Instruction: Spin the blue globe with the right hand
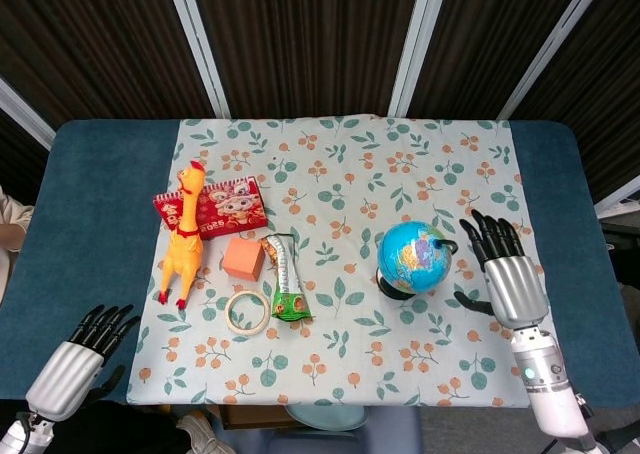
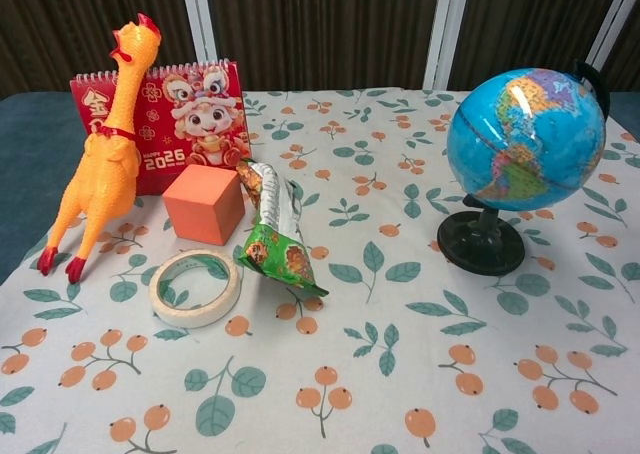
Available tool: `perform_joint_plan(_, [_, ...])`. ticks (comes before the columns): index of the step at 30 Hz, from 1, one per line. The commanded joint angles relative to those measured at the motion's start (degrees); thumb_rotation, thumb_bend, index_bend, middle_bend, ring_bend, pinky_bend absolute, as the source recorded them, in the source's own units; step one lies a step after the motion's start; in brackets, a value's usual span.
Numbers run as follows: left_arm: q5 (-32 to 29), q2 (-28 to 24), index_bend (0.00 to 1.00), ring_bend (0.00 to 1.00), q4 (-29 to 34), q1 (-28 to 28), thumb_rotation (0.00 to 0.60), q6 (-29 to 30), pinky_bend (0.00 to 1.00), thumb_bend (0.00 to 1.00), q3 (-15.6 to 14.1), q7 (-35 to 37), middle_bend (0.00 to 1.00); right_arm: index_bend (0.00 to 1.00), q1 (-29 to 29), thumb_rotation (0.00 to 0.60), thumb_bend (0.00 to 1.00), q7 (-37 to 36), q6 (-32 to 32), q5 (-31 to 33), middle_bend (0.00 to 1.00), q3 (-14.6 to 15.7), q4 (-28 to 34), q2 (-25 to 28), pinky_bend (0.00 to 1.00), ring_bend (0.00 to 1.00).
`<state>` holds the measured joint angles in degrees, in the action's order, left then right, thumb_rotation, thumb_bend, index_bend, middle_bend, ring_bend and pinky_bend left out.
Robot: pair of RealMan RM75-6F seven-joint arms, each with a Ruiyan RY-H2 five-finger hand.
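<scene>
The blue plastic globe on its black stand [image 1: 414,259] stands upright at four o'clock on the floral tablecloth [image 1: 340,174] — free to turn — with the right hand [image 1: 510,277] just beside it, fingers spread, holding nothing, clear of the sphere, while the left hand [image 1: 72,366] idles open at eight o'clock.

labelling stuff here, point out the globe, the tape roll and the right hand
blue globe [image 2: 525,139], chest view, middle of the sphere
tape roll [image 2: 195,288], chest view, front of the ring
right hand [image 1: 512,279], head view, back of the palm
</scene>
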<state>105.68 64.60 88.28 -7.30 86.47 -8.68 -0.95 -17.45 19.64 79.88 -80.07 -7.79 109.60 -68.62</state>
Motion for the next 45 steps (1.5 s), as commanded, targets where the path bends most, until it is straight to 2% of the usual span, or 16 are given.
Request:
perform_joint_plan(1, [0.1,-0.1,0.00,0.00,0.1,0.0,0.600,0.1,0.00,0.46,0.0,0.1,0.00,0.00,-0.3,0.600,0.05,1.3,-0.3,-1.4,0.00,0.3,4.8,0.4,0.00,0.00])
perform_joint_plan(10, [0.0,-0.8,0.00,0.00,-0.1,0.1,0.600,0.9,0.00,0.47,0.2,1.3,0.00,0.00,-5.1,0.600,0.05,15.9,-1.3,4.3,0.00,-3.6,8.8,-8.8,0.00,0.00])
perform_joint_plan(18, [0.0,-0.9,0.00,0.00,-0.3,-0.1,0.600,0.9,0.00,0.46,0.3,1.7,0.00,0.00,-7.6,0.600,0.05,19.9,-0.7,12.9,0.00,-7.4,7.6,-13.7,0.00,0.00])
perform_joint_plan(28, [-0.1,-0.7,0.00,0.00,-0.2,0.0,0.600,0.6,0.00,0.46,0.2,1.2,0.00,0.00,-8.1,0.600,0.05,18.9,-0.2,15.6,0.00,-7.9,6.9,-12.3,0.00,0.00])
perform_joint_plan(45, [-0.2,-0.4,0.00,0.00,-0.1,0.0,0.600,0.2,0.00,0.47,0.1,0.4,0.00,0.00,-7.4,0.600,0.05,15.0,-0.6,16.5,0.00,-6.2,2.9,-9.4,0.00,0.00])
